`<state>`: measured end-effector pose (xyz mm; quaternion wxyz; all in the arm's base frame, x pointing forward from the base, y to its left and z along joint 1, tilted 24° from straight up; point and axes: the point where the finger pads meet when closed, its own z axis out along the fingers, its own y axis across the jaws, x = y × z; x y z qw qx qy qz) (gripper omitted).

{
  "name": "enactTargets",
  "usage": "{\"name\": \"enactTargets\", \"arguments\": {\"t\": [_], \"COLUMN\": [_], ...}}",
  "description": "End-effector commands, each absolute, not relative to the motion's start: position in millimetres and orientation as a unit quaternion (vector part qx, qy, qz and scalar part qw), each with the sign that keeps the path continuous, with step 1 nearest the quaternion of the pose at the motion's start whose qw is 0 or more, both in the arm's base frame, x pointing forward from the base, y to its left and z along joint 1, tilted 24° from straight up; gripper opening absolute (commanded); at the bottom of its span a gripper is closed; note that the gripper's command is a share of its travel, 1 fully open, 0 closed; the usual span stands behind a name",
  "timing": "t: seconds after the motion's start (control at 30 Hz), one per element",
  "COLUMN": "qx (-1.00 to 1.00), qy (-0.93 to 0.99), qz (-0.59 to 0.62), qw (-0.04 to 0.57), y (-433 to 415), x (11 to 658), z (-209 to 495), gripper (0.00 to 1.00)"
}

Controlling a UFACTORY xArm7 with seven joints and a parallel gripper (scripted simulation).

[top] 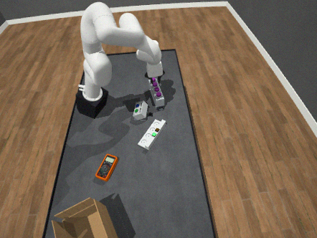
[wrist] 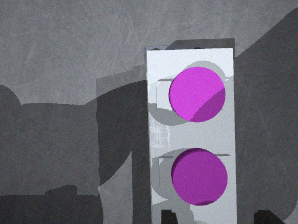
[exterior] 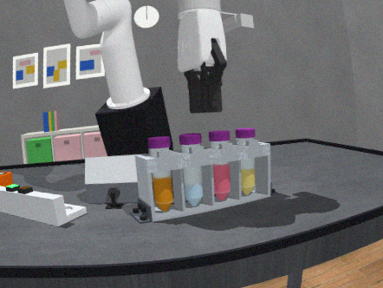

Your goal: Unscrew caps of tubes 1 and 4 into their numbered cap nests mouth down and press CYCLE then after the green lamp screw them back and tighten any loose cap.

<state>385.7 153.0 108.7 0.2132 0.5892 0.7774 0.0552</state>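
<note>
Decapping station [exterior: 204, 182] on the table [exterior: 303, 191] keeps four purple caps on; the gripper [exterior: 205, 106] hangs above it, partly spread, gripping nothing.

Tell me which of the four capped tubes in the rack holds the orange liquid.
The tube at the left end of the rack in the side view, nearest the lamp tray. The others hold pale blue, pink and yellow liquid.

Above the decapping station [exterior: 253, 158], open air separates its four purple caps [exterior: 219, 135] from the gripper [exterior: 205, 106]. The key housing [exterior: 110, 170] stands close behind the station.
</note>
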Motion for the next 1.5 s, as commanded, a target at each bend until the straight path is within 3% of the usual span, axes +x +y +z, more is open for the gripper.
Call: {"name": "enactTargets", "arguments": {"t": [0.0,1.47], "qx": [0.476,0.475], "qy": [0.854,0.855], "qz": [0.029,0.028], "qw": [0.207,0.207], "y": [126.7,120.7], "x": [394.3,409.3], "z": [119.1,82.5], "gripper": [0.46,0.46]}}
